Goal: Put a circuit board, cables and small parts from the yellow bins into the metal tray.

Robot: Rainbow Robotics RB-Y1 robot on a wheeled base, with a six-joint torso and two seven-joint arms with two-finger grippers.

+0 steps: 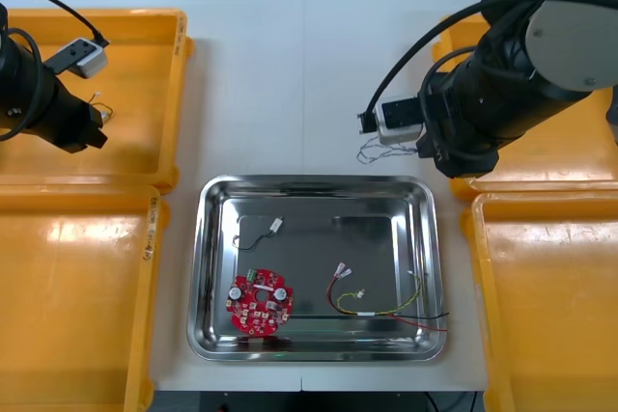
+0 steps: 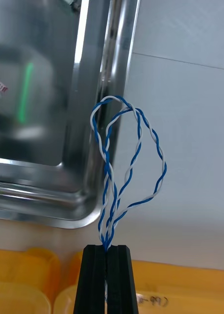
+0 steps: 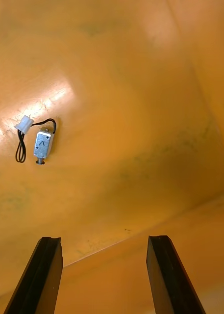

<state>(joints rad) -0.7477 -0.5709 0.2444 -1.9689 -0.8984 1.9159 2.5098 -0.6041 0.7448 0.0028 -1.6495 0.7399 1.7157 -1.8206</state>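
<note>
My right gripper [image 2: 108, 249] is shut on a twisted blue and white cable [image 2: 134, 157], whose loops hang just outside the corner of the metal tray [image 2: 94, 127]. From the front, this gripper [image 1: 423, 147] holds the cable [image 1: 379, 152] above the bare table by the tray's far right corner [image 1: 417, 184]. In the tray lie a round red circuit board [image 1: 259, 304], a black cable [image 1: 255, 233] and a red and yellow cable [image 1: 386, 304]. My left gripper [image 3: 103, 240] is open over the far left yellow bin [image 1: 145, 65], above a small metal part [image 3: 43, 145] with a black lead.
Two yellow bins stand on each side: the near left one [image 1: 68, 287] and the near right one [image 1: 550, 296] flank the tray. The right arm's bulk covers the far right bin [image 1: 579, 156]. Bare table [image 1: 290, 74] lies beyond the tray.
</note>
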